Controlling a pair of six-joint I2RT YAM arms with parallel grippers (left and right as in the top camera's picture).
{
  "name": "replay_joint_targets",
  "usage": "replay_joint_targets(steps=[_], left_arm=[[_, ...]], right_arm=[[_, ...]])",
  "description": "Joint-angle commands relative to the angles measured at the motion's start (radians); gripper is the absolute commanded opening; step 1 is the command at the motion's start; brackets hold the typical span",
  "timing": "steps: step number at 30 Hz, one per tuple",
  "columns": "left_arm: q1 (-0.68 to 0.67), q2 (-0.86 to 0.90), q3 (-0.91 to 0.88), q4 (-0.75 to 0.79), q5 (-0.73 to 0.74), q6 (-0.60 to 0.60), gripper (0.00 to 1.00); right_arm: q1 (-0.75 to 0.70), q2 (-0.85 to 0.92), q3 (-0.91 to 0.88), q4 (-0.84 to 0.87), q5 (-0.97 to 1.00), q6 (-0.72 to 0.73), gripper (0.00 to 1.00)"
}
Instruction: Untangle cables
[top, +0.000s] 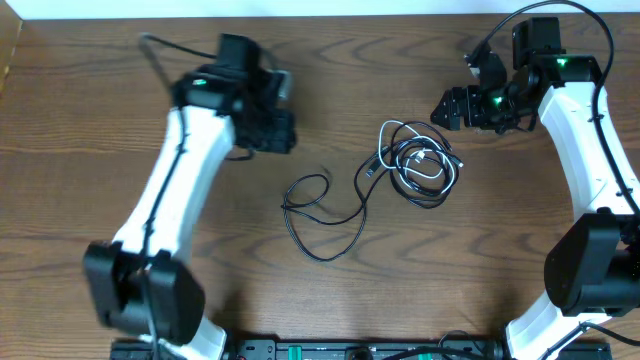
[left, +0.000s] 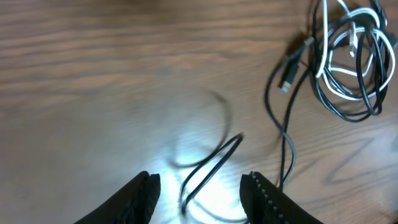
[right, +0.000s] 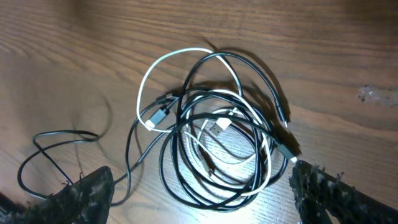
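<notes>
A black cable (right: 163, 165) coils at centre frame with a white cable (right: 180, 52) looped through it on the wooden table (right: 74, 56). One black strand trails lower left. The right gripper (right: 202, 186) has its fingers (right: 87, 193) spread wide at the bottom corners.

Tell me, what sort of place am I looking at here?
Most likely a robotics lab or test bench: a left arm and a right arm, both white, stand at a wood-grain table, with tangled black and white cables lying between them.

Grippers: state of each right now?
Left gripper: part open, black cable loop on the table below it, not gripped.
Right gripper: open, empty, over the tangle.
</notes>
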Motion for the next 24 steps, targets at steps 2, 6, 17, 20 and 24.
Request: replay_joint_targets(steps=[2, 6, 17, 20, 24], left_arm=[[-0.088, 0.095, -0.006, 0.032, 0.02, 0.05, 0.48], [-0.147, 0.155, -0.006, 0.026, 0.02, 0.164, 0.49], [-0.266, 0.267, -0.006, 0.005, 0.13, 0.273, 0.49], [-0.29, 0.268, -0.006, 0.005, 0.136, 0.275, 0.49], [-0.33, 0.274, -0.007, -0.002, 0.135, 0.267, 0.49]], right_arm=[[0.006, 0.004, 0.018, -0.003, 0.007, -0.015, 0.88], [0.007, 0.004, 0.018, -0.002, 0.007, -0.016, 0.88], [0.007, 0.004, 0.018, -0.003, 0.007, -0.016, 0.88], [0.006, 0.004, 0.018, -0.002, 0.007, -0.016, 0.88], [0.007, 0.004, 0.017, 0.001, 0.007, -0.016, 0.89]])
